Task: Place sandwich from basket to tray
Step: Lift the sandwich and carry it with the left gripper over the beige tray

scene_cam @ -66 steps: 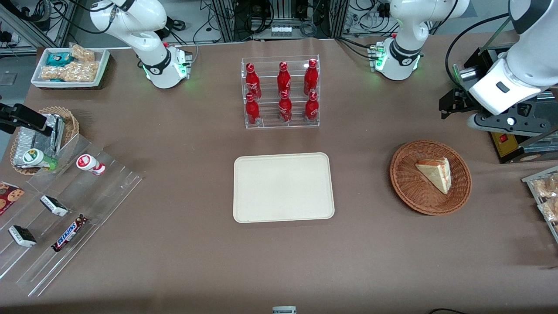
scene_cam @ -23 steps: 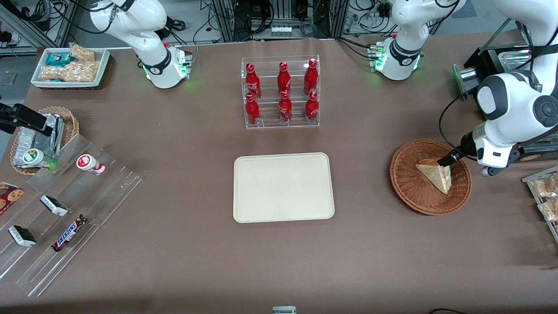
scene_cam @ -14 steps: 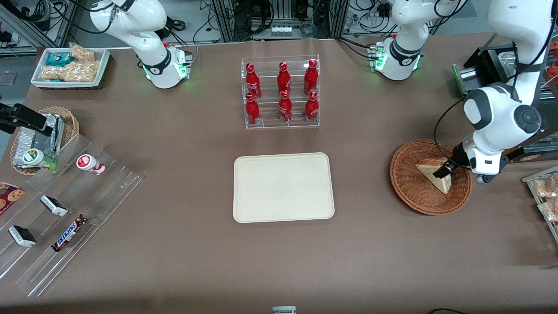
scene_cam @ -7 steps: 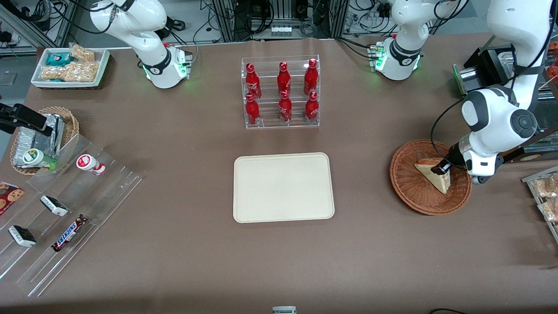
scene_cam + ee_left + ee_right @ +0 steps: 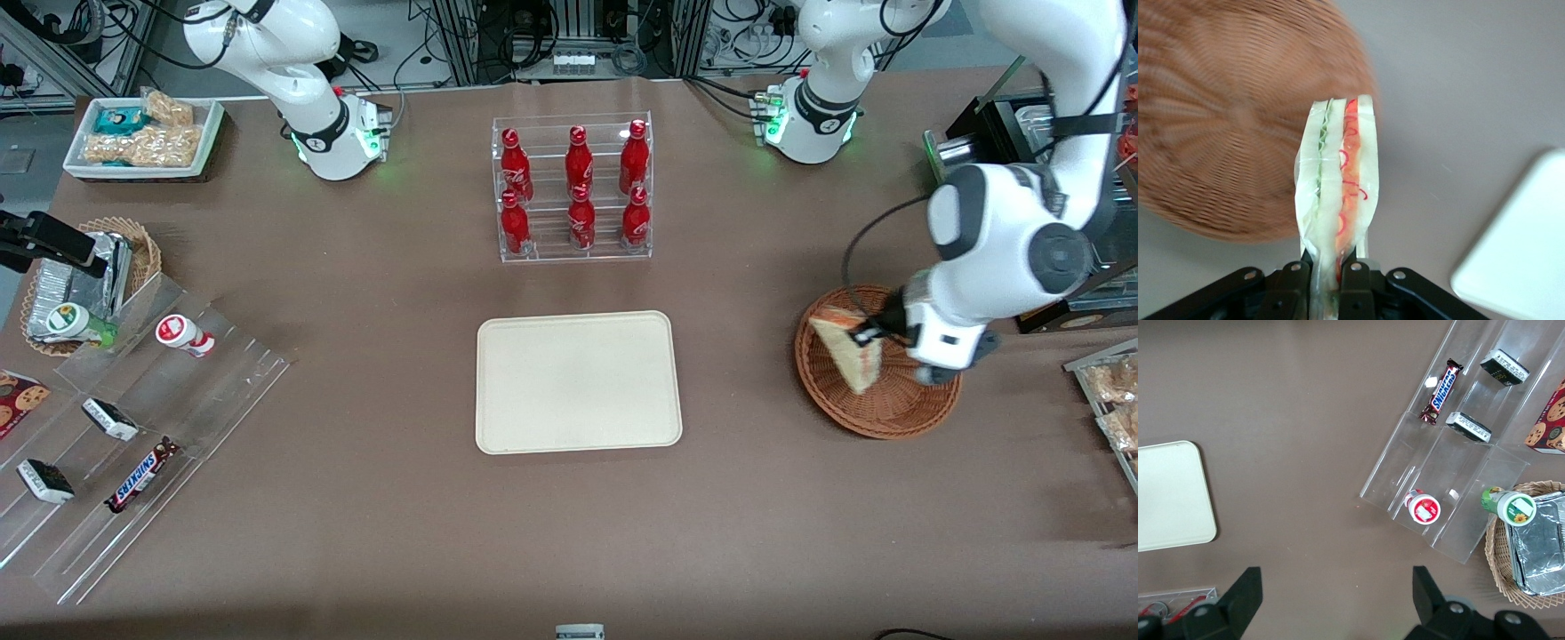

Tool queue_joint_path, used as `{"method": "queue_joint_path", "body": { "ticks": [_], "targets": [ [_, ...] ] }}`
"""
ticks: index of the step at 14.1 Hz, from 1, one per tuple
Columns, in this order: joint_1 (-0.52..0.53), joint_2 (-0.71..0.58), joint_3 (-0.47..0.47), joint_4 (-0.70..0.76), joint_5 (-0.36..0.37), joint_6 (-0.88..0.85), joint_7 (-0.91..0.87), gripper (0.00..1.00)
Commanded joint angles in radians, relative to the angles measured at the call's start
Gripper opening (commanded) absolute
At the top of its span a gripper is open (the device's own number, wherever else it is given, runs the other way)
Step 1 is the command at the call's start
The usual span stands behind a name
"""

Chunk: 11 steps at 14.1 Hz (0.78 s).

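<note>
Sandwich (image 5: 1336,193) clamped between gripper (image 5: 1327,280) fingers (image 5: 1297,283), above basket (image 5: 898,409)

At right of frame, the hand (image 5: 864,336) grips the sandwich (image 5: 849,348) above the basket (image 5: 876,413); the tray (image 5: 578,382) lies bare at center on the bench (image 5: 569,524).

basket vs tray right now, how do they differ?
The basket is round, brown woven wicker; the tray is a rectangular, smooth cream plastic one with rounded corners. The gripper holds the sandwich lifted above the basket; nothing hangs over the tray. The basket lies toward the working arm's end of the table, the tray mid-table. Both are shallow and hold nothing.
</note>
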Motion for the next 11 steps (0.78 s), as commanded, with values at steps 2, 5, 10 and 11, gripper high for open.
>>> {"method": "queue_joint_path", "body": {
  "ticks": [2, 5, 10, 11],
  "targets": [
    [-0.144, 0.119, -0.07, 0.118, 0.058, 0.017, -0.081, 0.03],
    [-0.281, 0.284, -0.07, 0.314, 0.076, 0.031, -0.112, 0.06],
    [-0.514, 0.512, -0.065, 0.552, 0.292, 0.035, -0.222, 0.11],
    [-0.546, 0.538, -0.065, 0.572, 0.338, 0.046, -0.261, 0.11]
  ]
}}
